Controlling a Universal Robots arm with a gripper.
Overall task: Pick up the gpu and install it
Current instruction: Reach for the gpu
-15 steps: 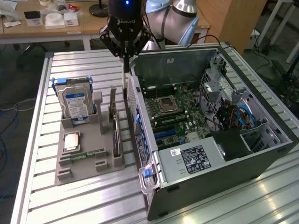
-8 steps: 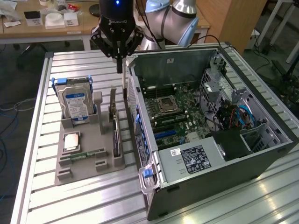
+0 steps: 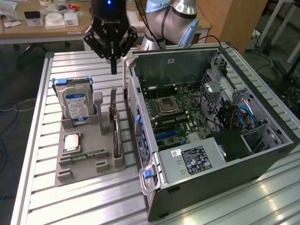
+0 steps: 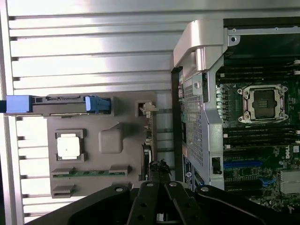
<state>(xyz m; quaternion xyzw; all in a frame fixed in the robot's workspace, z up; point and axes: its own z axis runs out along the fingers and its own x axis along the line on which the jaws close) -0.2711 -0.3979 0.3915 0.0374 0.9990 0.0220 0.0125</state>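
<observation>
Exterior view first: where is the gpu (image 3: 115, 126)?

It stands on edge in a narrow slot of the grey tray (image 3: 79, 174), on the side nearest the open computer case (image 3: 206, 183). The hard drive (image 3: 77, 105) stands in its own slot toward the exterior view's left. The processor (image 3: 71, 142) lies flat and the RAM stick (image 3: 88, 154) stands on edge in the same tray.

How would you expect the card to handle?

Light and stiff, I'd judge, but delicate. It's a thin board with exposed parts on its faces and a contact edge down in the slot. The free top edge looks like the place to take it. I'd pinch it across its thickness near the middle so it hangs level, away from the metal bracket end.

And the gripper (image 3: 114, 69)?

Its fingers are pressed together with nothing between them. It hangs above the card's top edge, pointing straight down and not touching the card.

Does the wrist view agree?

Yes. The closed tips sit over the thin line of the card seen edge-on, with the case wall just beside it.
</observation>
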